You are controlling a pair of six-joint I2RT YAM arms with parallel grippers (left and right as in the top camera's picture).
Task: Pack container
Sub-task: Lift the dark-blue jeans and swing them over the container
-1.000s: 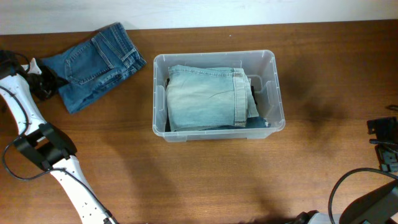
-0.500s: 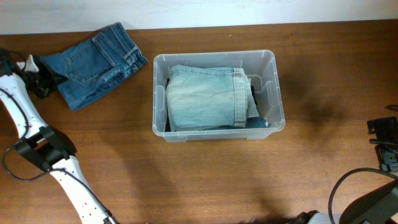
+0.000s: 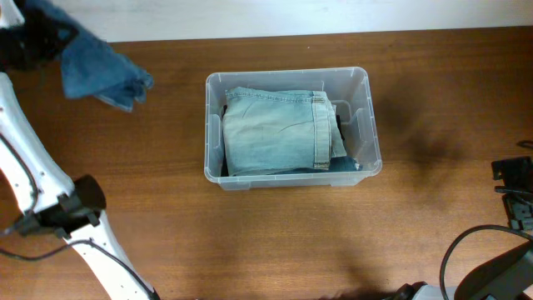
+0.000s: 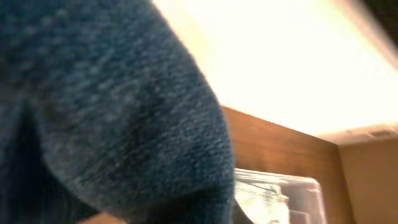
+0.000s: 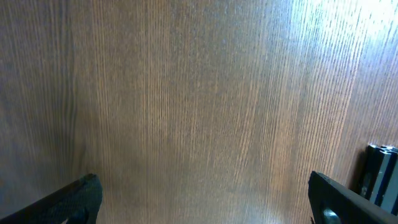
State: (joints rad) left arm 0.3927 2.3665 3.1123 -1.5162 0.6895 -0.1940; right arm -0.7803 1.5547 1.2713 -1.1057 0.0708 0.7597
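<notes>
Brown wood-grain surface [image 3: 250,242] fills the overhead view. It runs under both arms.

Clear rectangular plastic container [image 3: 287,75] with rounded corners sits upright near the middle of the surface, long side running left to right. One corner of it also shows low in the left wrist view [image 4: 283,193].

Folded pale blue denim jeans [image 3: 279,129] lie inside the container and cover most of its floor. The waistband is toward the right end. A sliver of darker cloth [image 3: 346,163] shows beneath them at the near right corner.

White left arm [image 3: 25,167] reaches up the left edge of the surface to the far left corner.

Dark blue denim jeans [image 3: 96,67] hang bunched and blurred at that far left corner, off the surface and well apart from the container. The same cloth [image 4: 106,106] fills most of the left wrist view.

Left pincer [image 3: 32,40] is clamped on the dark blue denim jeans. Its fingers are buried in the cloth, so the gap between them cannot be told.

Right pincer [image 5: 205,199] is spread wide with nothing between the fingers. The two black fingertips [image 5: 74,199] show at the bottom corners of the right wrist view, over wood, with a black object at the lower right edge.
</notes>
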